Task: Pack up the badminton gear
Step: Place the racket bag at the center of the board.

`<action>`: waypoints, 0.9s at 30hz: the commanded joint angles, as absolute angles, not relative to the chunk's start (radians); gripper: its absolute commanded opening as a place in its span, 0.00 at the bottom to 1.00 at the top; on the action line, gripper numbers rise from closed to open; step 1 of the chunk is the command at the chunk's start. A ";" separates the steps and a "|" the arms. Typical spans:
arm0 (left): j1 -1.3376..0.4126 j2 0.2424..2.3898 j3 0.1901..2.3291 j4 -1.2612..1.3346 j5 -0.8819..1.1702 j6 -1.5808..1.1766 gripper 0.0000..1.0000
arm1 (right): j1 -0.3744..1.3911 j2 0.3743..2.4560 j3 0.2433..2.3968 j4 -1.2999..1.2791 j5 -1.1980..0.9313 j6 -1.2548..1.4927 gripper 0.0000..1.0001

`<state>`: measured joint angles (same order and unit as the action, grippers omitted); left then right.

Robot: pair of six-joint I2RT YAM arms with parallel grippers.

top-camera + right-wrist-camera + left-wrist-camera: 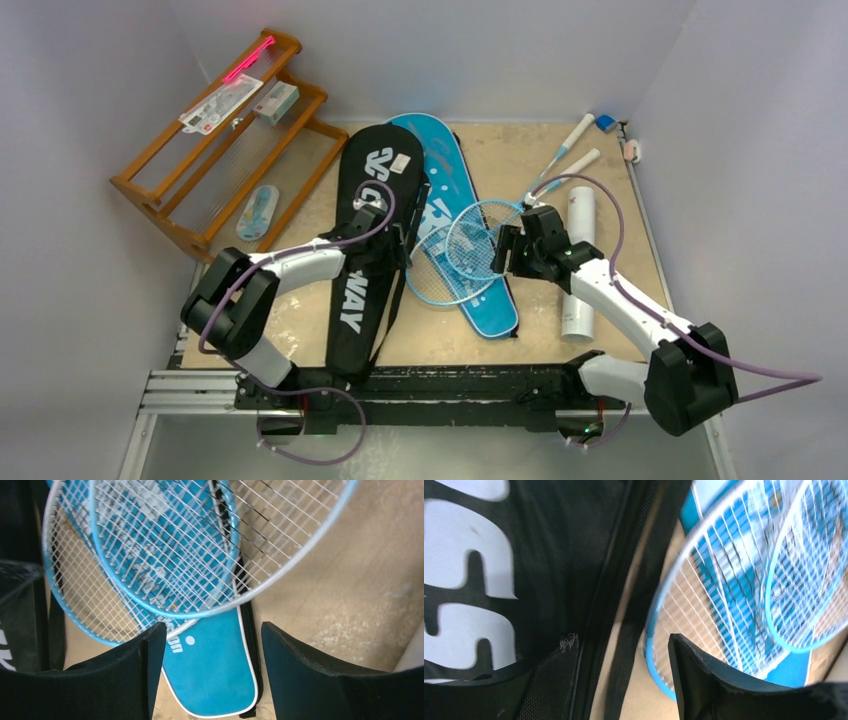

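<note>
The two light-blue rackets [165,555] lie overlapped, heads on the blue cover [215,680], just ahead of the right fingers [305,670], which stand apart and empty. Closing on one rim could drag the other racket and skew the cover on the bench [340,580]. Beyond them, the left fingers [709,680] sit at the edge of the black cover [549,555]. They are partly spread, and a tug there may nudge the rackets.

The black cover [549,555] with big white letters fills the left side, and its zipped edge and a strap run down between the left gripper's [624,690] spread fingers. To the right, one light-blue racket [709,605] overlaps a second racket [809,580]. Both lie on a blue cover [794,672] over the tan table [643,705].
</note>
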<state>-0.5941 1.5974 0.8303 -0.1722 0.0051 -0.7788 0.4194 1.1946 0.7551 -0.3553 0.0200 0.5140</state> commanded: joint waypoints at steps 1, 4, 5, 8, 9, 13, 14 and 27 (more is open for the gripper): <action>-0.518 1.606 0.782 -0.110 -0.057 -0.871 0.64 | 0.416 1.147 0.707 -0.381 0.131 0.609 0.71; -0.436 1.561 0.703 -0.092 -0.069 -0.927 0.64 | 0.414 1.115 0.668 -0.370 0.153 0.661 0.71; -0.420 1.540 0.681 -0.093 -0.088 -0.934 0.64 | 0.414 1.108 0.658 -0.365 0.151 0.666 0.70; -0.405 1.486 0.658 -0.139 -0.173 -0.934 0.64 | 0.414 1.097 0.638 -0.356 0.142 0.667 0.70; -0.401 1.475 0.659 -0.155 -0.188 -0.931 0.64 | 0.414 1.098 0.631 -0.349 0.137 0.656 0.70; -0.379 1.455 0.659 -0.180 -0.199 -0.932 0.64 | 0.416 1.127 0.631 -0.335 0.033 0.565 0.69; -0.373 1.451 0.660 -0.192 -0.213 -0.941 0.64 | 0.417 1.135 0.638 -0.340 0.007 0.547 0.68; -0.359 1.189 0.623 -0.128 0.023 -0.819 0.62 | 0.425 1.191 0.610 -0.302 0.076 0.621 0.65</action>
